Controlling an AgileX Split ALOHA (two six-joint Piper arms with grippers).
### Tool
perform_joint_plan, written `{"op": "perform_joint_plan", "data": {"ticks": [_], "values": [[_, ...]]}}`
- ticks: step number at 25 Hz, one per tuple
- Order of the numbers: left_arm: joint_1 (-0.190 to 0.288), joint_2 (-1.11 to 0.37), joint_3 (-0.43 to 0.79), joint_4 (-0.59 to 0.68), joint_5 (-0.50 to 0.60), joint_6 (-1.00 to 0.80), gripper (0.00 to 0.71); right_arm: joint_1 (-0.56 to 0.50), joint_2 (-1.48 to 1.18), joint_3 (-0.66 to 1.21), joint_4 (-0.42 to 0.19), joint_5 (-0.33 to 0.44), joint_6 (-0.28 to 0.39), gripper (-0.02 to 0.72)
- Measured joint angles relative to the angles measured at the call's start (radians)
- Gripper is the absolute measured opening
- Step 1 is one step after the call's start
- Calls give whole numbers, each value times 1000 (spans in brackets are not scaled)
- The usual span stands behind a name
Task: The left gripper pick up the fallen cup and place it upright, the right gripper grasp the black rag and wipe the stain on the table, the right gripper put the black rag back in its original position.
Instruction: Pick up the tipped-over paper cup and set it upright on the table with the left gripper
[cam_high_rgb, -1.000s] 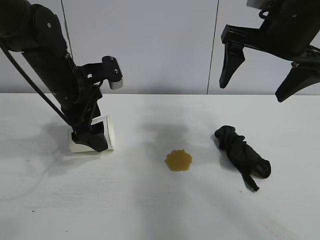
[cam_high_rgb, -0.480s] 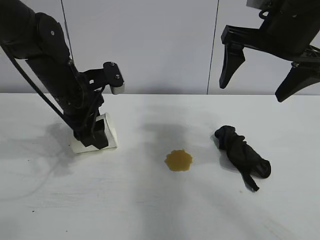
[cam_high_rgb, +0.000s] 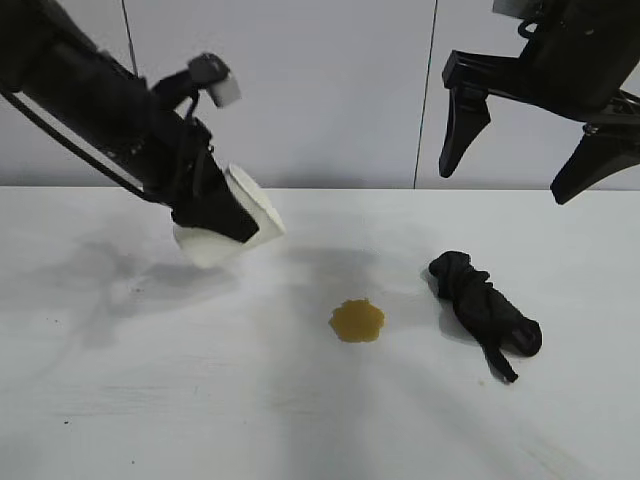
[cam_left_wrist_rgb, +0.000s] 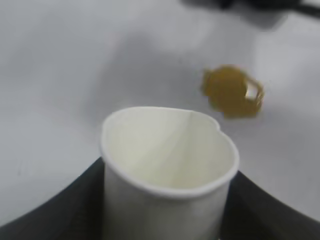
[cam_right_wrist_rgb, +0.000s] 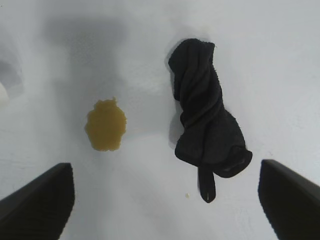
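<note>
My left gripper (cam_high_rgb: 225, 222) is shut on the white paper cup (cam_high_rgb: 238, 225) and holds it tilted above the table (cam_high_rgb: 150, 400), left of centre. In the left wrist view the cup (cam_left_wrist_rgb: 165, 170) sits between my two black fingers (cam_left_wrist_rgb: 55, 210), mouth open and empty. The yellowish-brown stain (cam_high_rgb: 357, 320) lies on the table near the middle; it also shows in the left wrist view (cam_left_wrist_rgb: 232, 91) and the right wrist view (cam_right_wrist_rgb: 105, 124). The black rag (cam_high_rgb: 485, 310) lies bunched to the stain's right, also in the right wrist view (cam_right_wrist_rgb: 206, 125). My right gripper (cam_high_rgb: 510, 175) hangs open high above the rag.
A pale wall with vertical seams (cam_high_rgb: 435, 95) stands behind the table. Small dark specks (cam_high_rgb: 66, 421) dot the tabletop at the near left.
My left gripper has lifted the cup off the table and swung it up and to the right, tilting it. The right arm, the rag and the stain have not moved.
</note>
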Motion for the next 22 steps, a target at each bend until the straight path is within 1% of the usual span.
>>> {"op": "perform_joint_plan", "data": {"ticks": [1,2,4,7,8,10,12,15,18,22], "values": [[29,0,27,-95,58,88,404,0,0,0,0,0,-2,694],[67,0,59,-175,118,175,404,0,0,0,0,0,-2,694],[112,0,129,-285,195,335,404,0,0,0,0,0,-5,694],[147,0,231,-423,271,558,404,0,0,0,0,0,-7,694],[154,0,259,-449,289,625,404,0,0,0,0,0,-7,694],[172,4,306,-469,324,735,404,0,0,0,0,0,-7,694],[185,26,321,-475,352,779,404,0,0,0,0,0,-7,694],[198,96,323,-489,356,802,403,0,0,0,0,-1,-7,694],[198,165,323,-491,355,826,404,0,0,0,0,-1,-7,694],[198,205,323,-492,353,831,404,0,0,0,0,-1,-10,694]]}}
